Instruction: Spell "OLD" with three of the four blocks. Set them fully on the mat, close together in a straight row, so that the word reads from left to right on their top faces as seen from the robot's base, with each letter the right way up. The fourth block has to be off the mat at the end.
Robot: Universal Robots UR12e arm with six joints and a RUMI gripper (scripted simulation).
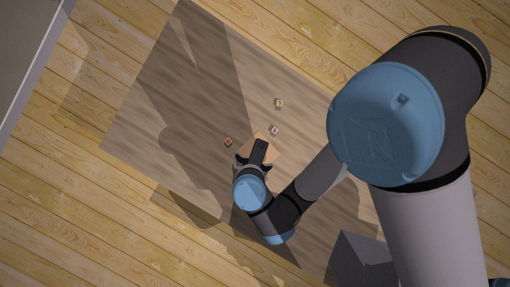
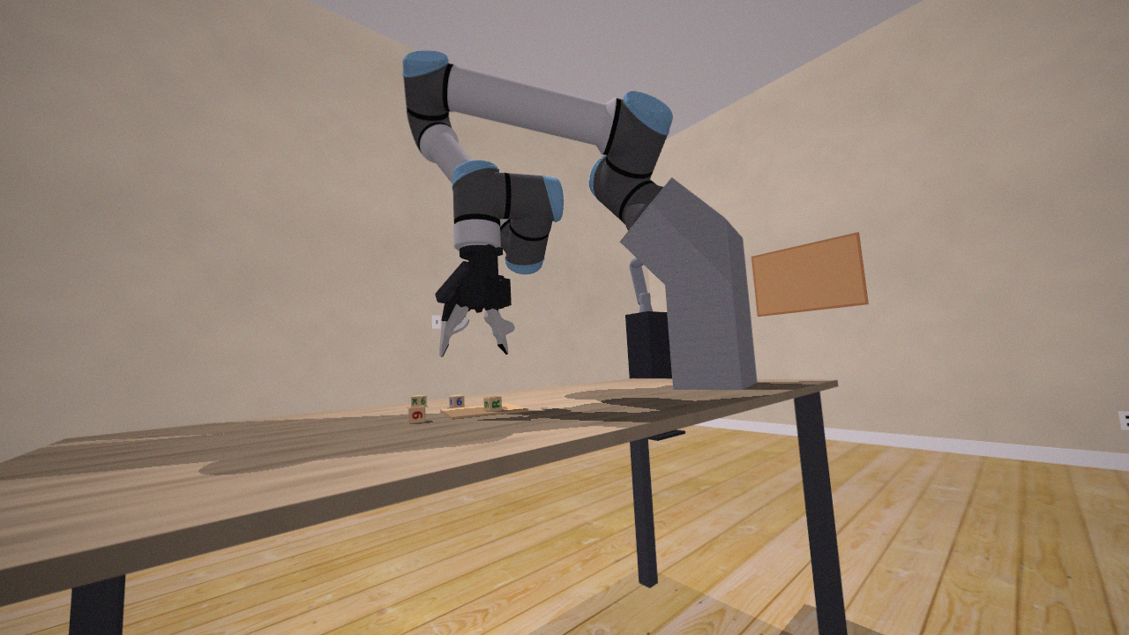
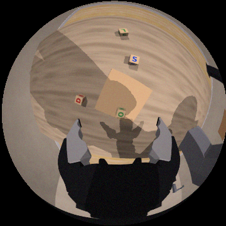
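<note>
The tan mat [image 3: 123, 94] lies on the table, and the block with a green O [image 3: 120, 112] sits on its near edge. The block with a red D [image 3: 80, 100] is off the mat to its left. The block with a blue S [image 3: 134, 59] is off the mat just beyond its far corner, and the block with a green L [image 3: 123, 31] lies farther away. My gripper [image 3: 118, 118] is open and empty, hanging high above the O block. In the top view the gripper [image 1: 254, 160] hides the O block; the D [image 1: 228, 142], S [image 1: 273, 130] and L [image 1: 279, 102] blocks show. The exterior view shows the gripper [image 2: 474, 335] well above the table.
The robot's grey pedestal [image 2: 694, 292] stands at the right end of the table. The arm's large joint [image 1: 392, 121] fills the right of the top view. The arm's shadow falls across the mat and table.
</note>
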